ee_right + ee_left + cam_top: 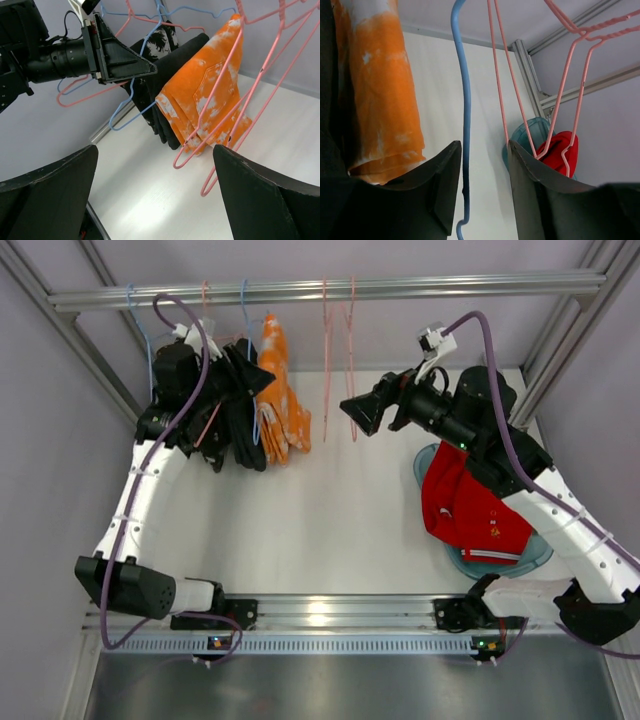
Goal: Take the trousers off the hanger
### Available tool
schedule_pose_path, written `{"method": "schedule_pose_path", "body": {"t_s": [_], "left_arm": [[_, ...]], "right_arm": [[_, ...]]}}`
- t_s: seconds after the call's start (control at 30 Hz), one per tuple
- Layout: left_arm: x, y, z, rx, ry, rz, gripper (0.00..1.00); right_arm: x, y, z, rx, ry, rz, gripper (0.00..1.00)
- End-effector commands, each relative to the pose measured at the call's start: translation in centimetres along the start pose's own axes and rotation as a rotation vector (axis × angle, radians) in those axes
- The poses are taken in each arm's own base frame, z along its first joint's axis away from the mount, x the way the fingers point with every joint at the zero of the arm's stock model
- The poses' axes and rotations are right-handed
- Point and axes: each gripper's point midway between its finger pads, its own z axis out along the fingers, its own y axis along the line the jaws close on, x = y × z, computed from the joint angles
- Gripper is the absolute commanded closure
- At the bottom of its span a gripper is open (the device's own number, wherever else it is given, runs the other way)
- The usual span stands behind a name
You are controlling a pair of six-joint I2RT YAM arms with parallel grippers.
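Observation:
The orange trousers with white markings (282, 405) hang from a hanger on the rail (330, 288), next to black clothes (238, 425). They also show in the left wrist view (380, 100) and the right wrist view (210, 95). My left gripper (258, 375) is part open and closing beside them, with a blue hanger wire (465, 125) running loose between its fingers (440, 190). The red trousers (465, 505) lie in a teal basin (530, 558) at the right. My right gripper (352, 408) is open and empty, facing the hangers from the right, apart from them.
Two empty pink hangers (338, 360) hang from the rail between the two grippers, and show in the right wrist view (235, 135). The blue hanger (131, 100) hangs by the black clothes (170, 75). Aluminium frame posts (70, 340) stand at both sides.

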Motion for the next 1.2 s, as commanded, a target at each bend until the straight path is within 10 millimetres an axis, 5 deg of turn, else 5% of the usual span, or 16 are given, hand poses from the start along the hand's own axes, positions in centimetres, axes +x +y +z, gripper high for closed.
{"method": "schedule_pose_path", "body": {"t_s": [0.0, 0.33, 0.53, 0.63, 1.17], "left_arm": [[-3.1, -3.1, -0.5, 0.138, -0.135, -0.007, 0.53], [-3.5, -2.8, 1.0, 0.157, -0.145, -0.04, 0.63], [-4.7, -4.4, 0.9, 0.228, -0.168, -0.03, 0.81], [-5.6, -5.2, 0.5, 0.252, -0.193, -0.016, 1.0], [-12.0, -13.8, -5.9, 0.48, -0.387, 0.088, 1.0]], "right_arm": [[-0.6, 0.2, -0.3, -0.02, -0.026, -0.006, 0.0], [-0.6, 0.3, -0.2, -0.024, -0.033, 0.009, 0.0], [-0.3, 0.2, -0.4, -0.023, -0.03, 0.006, 0.01], [-0.2, 0.1, -0.4, -0.023, -0.03, 0.003, 0.01], [0.1, 0.5, -0.3, -0.061, -0.042, -0.024, 0.01]]}}
